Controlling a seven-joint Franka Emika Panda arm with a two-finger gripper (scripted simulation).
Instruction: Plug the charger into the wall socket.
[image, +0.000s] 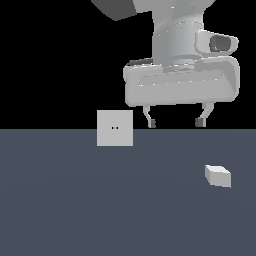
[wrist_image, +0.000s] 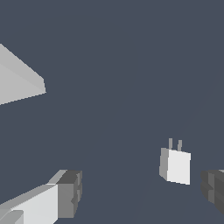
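Flat, even, shadowless simulator light

The dark floor (image: 75, 210) carries the charger (image: 218, 176) and wall socket (image: 115, 128).

The wall socket (image: 115, 128) stands upright on the floor (image: 75, 200), toward the exterior view's left. The charger (image: 218, 175) lies on the floor well apart from it, toward that view's right and nearer the camera. The gripper (image: 176, 122) hangs above the floor between them, apparently clear of both.
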